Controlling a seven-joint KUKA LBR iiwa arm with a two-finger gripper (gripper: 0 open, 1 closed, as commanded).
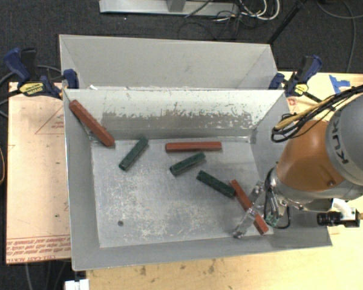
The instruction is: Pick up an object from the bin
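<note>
I am counting six sticks. Three are looking red-brown: the left red stick [92, 124], the middle red stick [193, 146] and the right red stick [239, 192]. Three are looking dark green: the left green stick [134, 153], the middle green stick [187, 164] and the right green stick [216, 184].

Robotics lab, grey metal bin [169, 65], loose cables [257, 2] on dark carpeted floor [48, 11], orange-covered robot arm [308, 162]

The claw [249, 221] hangs over a slanted red-brown bar [239, 192] in the grey bin [157, 213]. Just up-left of the claw lies a dark green bar [216, 184]. Farther that way lie a second green bar [187, 164], a level red-brown bar [193, 146] and a third green bar [134, 153]
</note>
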